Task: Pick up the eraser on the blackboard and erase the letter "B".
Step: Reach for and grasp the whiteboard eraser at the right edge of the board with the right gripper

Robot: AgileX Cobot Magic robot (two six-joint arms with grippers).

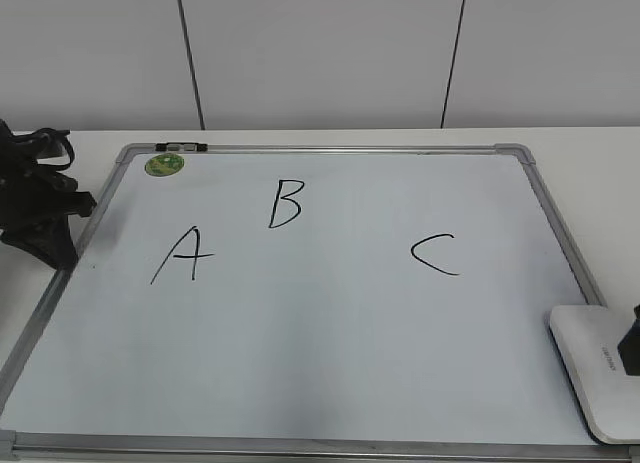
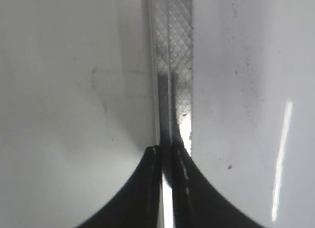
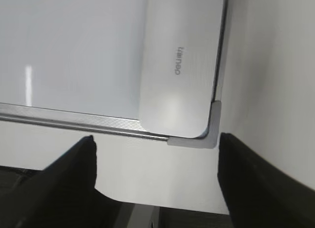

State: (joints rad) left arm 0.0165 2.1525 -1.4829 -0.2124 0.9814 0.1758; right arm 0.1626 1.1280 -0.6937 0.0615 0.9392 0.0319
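Observation:
The blackboard [image 1: 330, 343] is a white dry-erase board with a grey frame, lying flat on the table. The letter "B" [image 1: 285, 203] is drawn in black at its upper middle. The eraser [image 1: 597, 371] is a flat white block lying on the board's near right corner. It also shows in the right wrist view [image 3: 179, 65] with small grey print. My right gripper [image 3: 156, 139] is open and empty, just off the board's corner, short of the eraser; only a dark part of it [image 1: 630, 341] shows at the exterior view's right edge. My left gripper [image 2: 167, 151] is shut and empty over the board's left frame [image 2: 174, 50].
A black "A" [image 1: 183, 255] and a black "C" [image 1: 435, 254] flank the B. A green round sticker [image 1: 164, 165] sits at the board's far left corner. My left arm [image 1: 40, 213] stands beside the board's left edge. A grey wall rises behind the table.

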